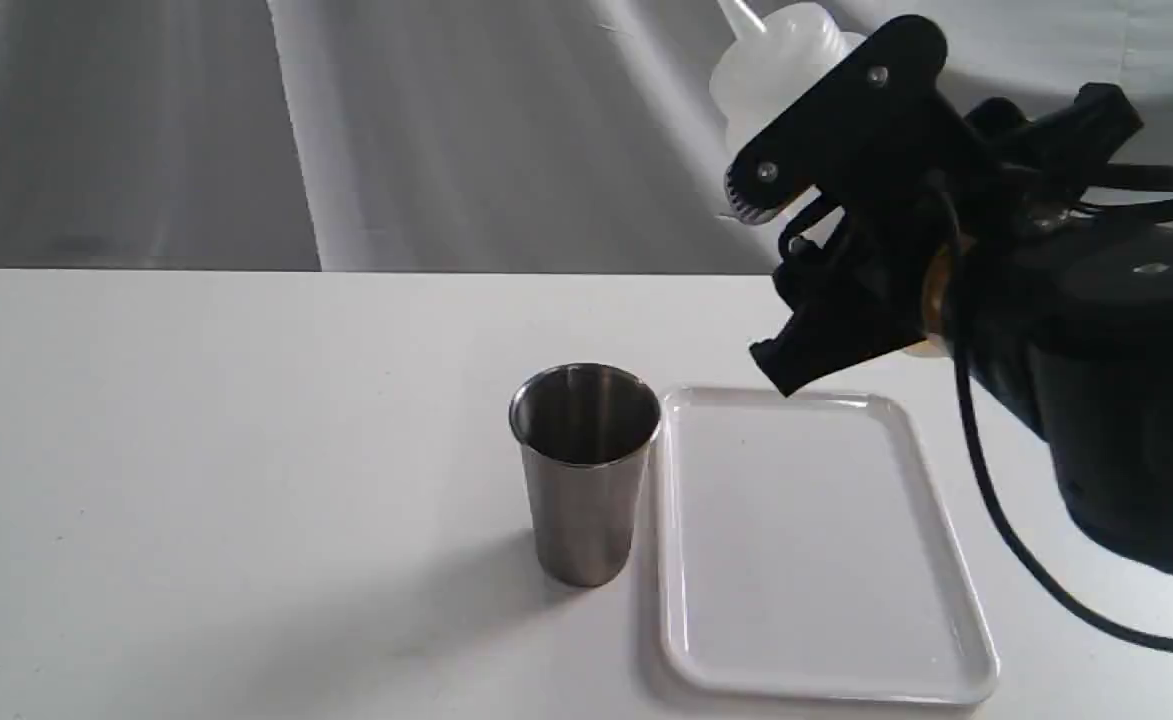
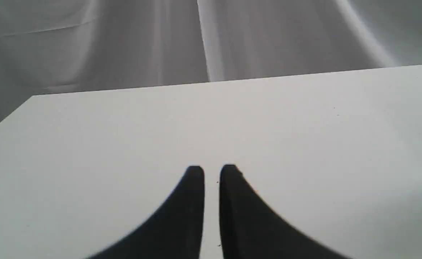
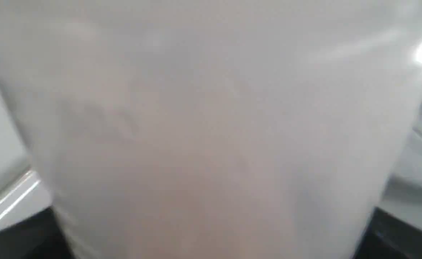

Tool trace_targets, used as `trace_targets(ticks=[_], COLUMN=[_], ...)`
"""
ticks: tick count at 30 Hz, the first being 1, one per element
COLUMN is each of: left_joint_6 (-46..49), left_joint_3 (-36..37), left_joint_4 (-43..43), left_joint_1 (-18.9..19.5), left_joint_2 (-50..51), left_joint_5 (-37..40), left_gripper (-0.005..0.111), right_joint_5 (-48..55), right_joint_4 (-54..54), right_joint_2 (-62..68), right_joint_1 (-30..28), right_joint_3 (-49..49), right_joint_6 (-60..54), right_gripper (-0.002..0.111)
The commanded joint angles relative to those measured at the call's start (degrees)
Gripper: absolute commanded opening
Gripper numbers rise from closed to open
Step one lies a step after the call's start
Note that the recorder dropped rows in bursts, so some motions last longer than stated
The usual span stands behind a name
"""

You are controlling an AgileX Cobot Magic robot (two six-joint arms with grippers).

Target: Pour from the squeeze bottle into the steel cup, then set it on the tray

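Observation:
The translucent whitish squeeze bottle (image 1: 781, 60) is held in the air above the tray's far edge, its nozzle pointing up and to the left. My right gripper (image 1: 781, 290) is shut on the bottle, whose lower part is hidden behind the black fingers. The bottle's blurred wall (image 3: 211, 129) fills the right wrist view. The steel cup (image 1: 584, 470) stands upright on the table, just left of the white tray (image 1: 946, 560), which lies flat with nothing on it. My left gripper (image 2: 212, 172) hovers over bare table with its fingertips almost together and nothing between them; it is outside the exterior view.
The white table (image 1: 196, 480) ends at a far edge in front of a grey draped cloth (image 1: 346, 120). The right arm's bulky black body and its cable (image 1: 1006, 530) hang to the right of the tray.

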Motion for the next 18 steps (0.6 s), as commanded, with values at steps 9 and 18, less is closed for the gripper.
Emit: trace_targets(ticks=[9, 18], left_joint_6=[-0.1, -0.1], left_joint_3=[0.3, 0.3], left_joint_4=[0.1, 0.1], left_joint_1=[-0.1, -0.1], left_joint_2=[-0.3, -0.3], left_joint_5=[-0.4, -0.4], left_gripper=[0.008, 0.008], right_joint_5=[8.8, 14.8], right_joint_4=[-5.5, -5.5], right_joint_2=[9.2, 15.2], right_joint_1=[-0.1, -0.1], right_joint_3=[0.0, -0.3], right_joint_6=[0.1, -4.1], right_gripper=[0.000, 0.000])
